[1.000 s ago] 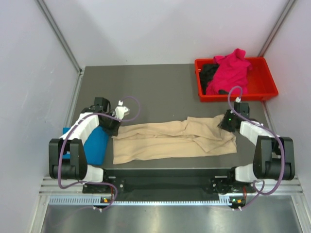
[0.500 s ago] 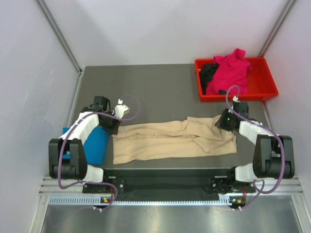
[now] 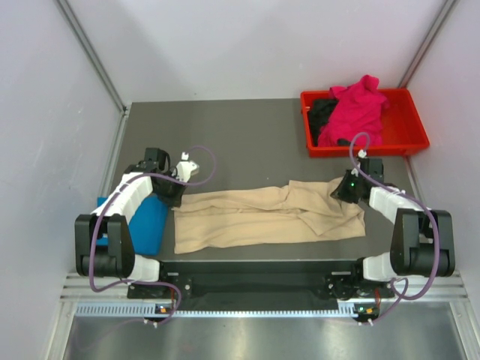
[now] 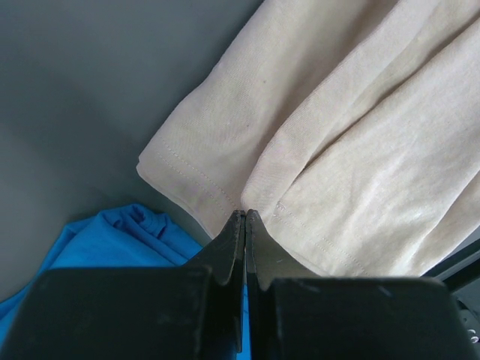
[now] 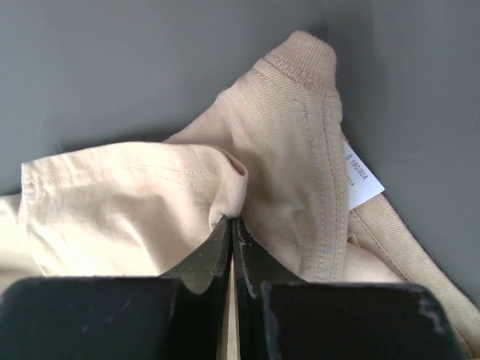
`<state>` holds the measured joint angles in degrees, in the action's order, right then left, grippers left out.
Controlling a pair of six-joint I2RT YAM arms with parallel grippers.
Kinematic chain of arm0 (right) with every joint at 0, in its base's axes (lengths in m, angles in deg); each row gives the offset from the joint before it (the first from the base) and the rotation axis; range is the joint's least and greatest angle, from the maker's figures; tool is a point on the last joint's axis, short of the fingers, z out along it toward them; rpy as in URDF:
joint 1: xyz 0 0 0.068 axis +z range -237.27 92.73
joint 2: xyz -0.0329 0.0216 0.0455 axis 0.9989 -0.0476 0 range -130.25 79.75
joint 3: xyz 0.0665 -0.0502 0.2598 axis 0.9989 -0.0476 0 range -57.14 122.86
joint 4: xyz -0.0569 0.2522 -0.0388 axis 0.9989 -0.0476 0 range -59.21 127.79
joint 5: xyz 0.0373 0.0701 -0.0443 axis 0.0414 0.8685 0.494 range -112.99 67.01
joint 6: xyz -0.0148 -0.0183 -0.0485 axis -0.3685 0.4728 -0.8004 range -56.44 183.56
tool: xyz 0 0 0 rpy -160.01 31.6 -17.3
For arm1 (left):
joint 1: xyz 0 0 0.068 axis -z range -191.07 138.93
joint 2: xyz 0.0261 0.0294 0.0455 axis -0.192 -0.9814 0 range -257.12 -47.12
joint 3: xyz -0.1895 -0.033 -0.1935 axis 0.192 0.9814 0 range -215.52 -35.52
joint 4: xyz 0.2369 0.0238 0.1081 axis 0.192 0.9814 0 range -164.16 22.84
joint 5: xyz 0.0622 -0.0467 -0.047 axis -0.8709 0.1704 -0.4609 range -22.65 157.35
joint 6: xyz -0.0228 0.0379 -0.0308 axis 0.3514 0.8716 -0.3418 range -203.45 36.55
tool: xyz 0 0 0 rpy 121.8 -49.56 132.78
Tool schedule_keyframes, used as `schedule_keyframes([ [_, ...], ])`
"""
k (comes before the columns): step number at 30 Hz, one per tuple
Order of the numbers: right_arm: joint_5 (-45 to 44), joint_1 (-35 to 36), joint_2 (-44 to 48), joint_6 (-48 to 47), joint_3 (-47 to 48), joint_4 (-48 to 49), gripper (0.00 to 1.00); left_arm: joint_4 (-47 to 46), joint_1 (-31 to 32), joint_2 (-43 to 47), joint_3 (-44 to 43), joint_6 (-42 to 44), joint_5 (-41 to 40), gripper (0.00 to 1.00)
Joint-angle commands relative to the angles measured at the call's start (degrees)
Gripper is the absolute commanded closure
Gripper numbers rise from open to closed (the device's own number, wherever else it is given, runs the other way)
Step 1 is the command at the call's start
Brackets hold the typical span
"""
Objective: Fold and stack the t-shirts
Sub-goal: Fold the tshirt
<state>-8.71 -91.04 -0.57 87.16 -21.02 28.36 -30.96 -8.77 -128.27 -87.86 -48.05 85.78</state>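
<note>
Right gripper (image 5: 231,220): you're pinching a puckered fold of the beige t-shirt (image 3: 262,217) beside its collar, fingers together on cloth. Left gripper (image 4: 244,214) is sitting closed at that shirt's hem end; can't tell if cloth is caught. You're seeing the blue t-shirt (image 3: 150,221) lying just beside that hem. Magenta t-shirt (image 3: 360,109) and black t-shirt (image 3: 322,112) are sitting in the red tray (image 3: 367,151), well apart beyond the collar end.

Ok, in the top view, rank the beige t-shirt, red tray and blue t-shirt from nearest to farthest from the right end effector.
1. beige t-shirt: pinched in the right end effector, spread across the front centre.
2. red tray: just beyond it, at the far right corner.
3. blue t-shirt: far left, by the near edge.
</note>
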Motion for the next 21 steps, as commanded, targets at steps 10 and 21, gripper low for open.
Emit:
schedule_keyframes([
  [10, 3.7, -2.4, -0.8, 1.9, 14.1, 3.9, 1.00, -12.1, 0.0, -4.0, -10.6, -5.2, -5.1, 1.00],
  [21, 3.1, -3.7, 0.8, -2.5, 26.4, -3.5, 1.00, -14.5, 0.0, -5.3, -19.3, -3.7, -11.0, 1.00],
])
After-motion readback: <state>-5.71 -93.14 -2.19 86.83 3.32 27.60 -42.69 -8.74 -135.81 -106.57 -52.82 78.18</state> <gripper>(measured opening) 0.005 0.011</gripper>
